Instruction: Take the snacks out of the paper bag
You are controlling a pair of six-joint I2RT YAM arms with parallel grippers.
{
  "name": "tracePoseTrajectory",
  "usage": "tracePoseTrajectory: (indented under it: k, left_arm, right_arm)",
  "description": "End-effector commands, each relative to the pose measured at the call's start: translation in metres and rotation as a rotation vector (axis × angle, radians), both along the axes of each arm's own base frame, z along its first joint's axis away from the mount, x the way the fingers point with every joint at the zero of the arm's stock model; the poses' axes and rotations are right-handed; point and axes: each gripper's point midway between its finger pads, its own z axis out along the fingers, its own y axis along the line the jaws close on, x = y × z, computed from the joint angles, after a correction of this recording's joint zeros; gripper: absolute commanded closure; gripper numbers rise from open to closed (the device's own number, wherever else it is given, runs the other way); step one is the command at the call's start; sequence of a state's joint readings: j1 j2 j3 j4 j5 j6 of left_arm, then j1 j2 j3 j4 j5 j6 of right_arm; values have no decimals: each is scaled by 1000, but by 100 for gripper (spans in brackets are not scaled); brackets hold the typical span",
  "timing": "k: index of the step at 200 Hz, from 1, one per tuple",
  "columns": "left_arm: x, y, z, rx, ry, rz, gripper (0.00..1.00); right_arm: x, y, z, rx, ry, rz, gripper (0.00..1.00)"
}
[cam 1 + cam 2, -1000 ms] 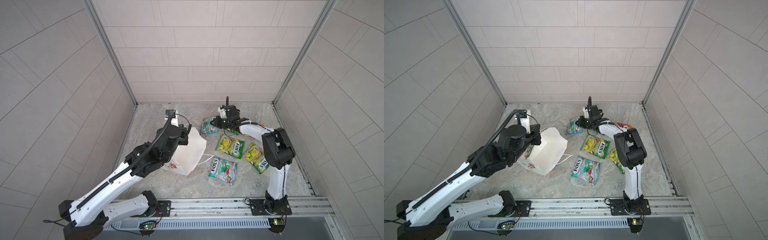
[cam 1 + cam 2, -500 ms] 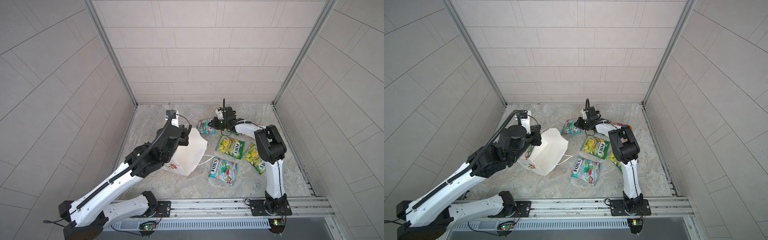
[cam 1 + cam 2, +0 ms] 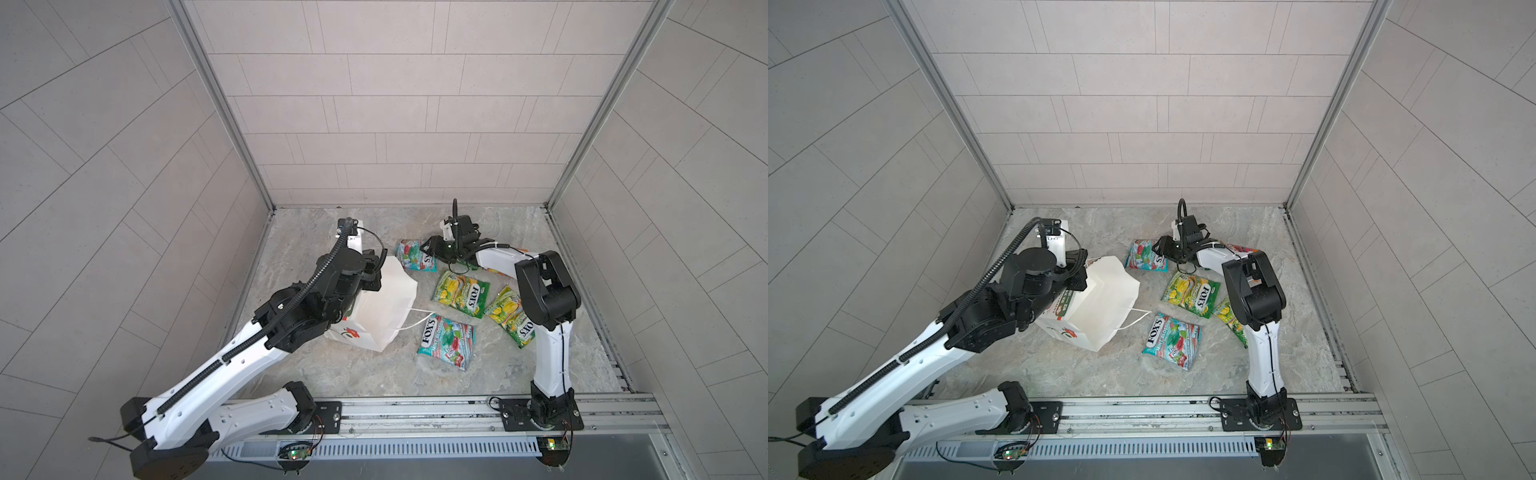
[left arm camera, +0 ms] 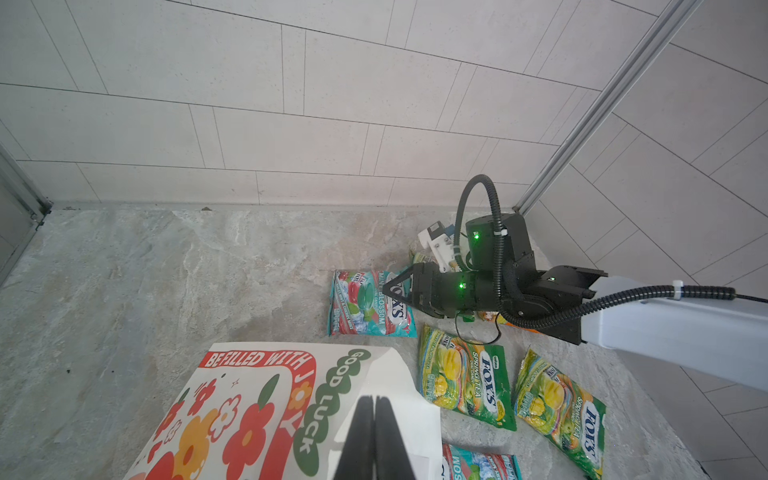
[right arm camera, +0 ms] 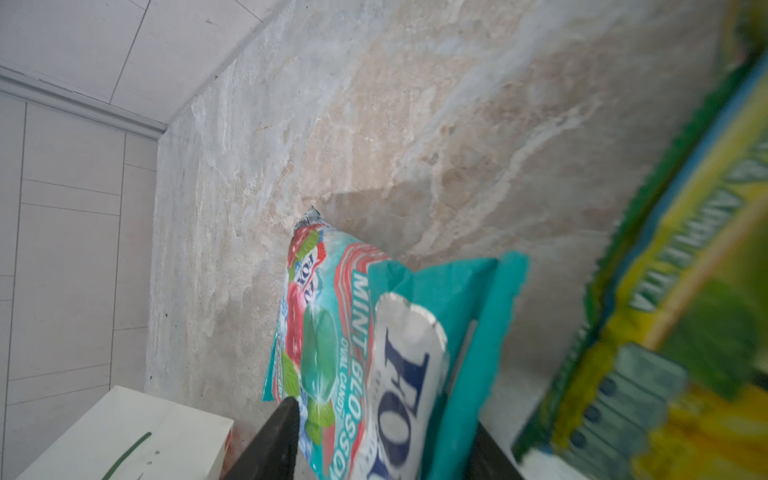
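The white paper bag [image 3: 382,311] [image 3: 1104,307] with red flowers [image 4: 249,399] lies tipped on the table, mouth towards the right. My left gripper [image 3: 376,272] [image 4: 376,401] is shut on its far edge. Outside the bag lie several snacks: a teal-red packet [image 3: 415,259] [image 4: 372,303] at the back, two green-yellow ones [image 3: 461,293] [image 3: 509,316], and another teal-red one [image 3: 446,340] nearer the front. My right gripper [image 3: 428,249] [image 5: 384,415] is open, its fingers apart on either side of the back teal-red packet [image 5: 332,332]. What is inside the bag is hidden.
An orange packet [image 3: 1239,249] shows partly under my right forearm. Tiled walls close in the back and both sides. The arm rail [image 3: 415,411] runs along the front edge.
My right gripper is still at the teal-red packet, which still lies at the back. My left gripper and the bag have moved slightly right.
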State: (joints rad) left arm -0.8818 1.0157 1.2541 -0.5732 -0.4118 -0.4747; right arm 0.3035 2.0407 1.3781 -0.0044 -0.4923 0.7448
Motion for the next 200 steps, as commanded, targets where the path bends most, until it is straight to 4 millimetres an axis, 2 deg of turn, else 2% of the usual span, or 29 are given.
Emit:
tracePoseTrajectory:
  k: [1, 98, 151, 200]
  left_arm:
    - [0, -9, 23, -78, -34, -36, 100]
    - [5, -50, 47, -269, -17, -135, 100]
    - [11, -57, 47, -403, 45, -142, 100]
    - [15, -67, 49, -550, 137, -174, 100]
  right_arm:
    - [-2, -14, 50, 10, -116, -17, 37]
    - [-54, -75, 101, -25, -216, -42, 34]
    - [-72, -104, 111, -65, -222, -84, 34]
    - [-76, -113, 113, -78, -221, -99, 34]
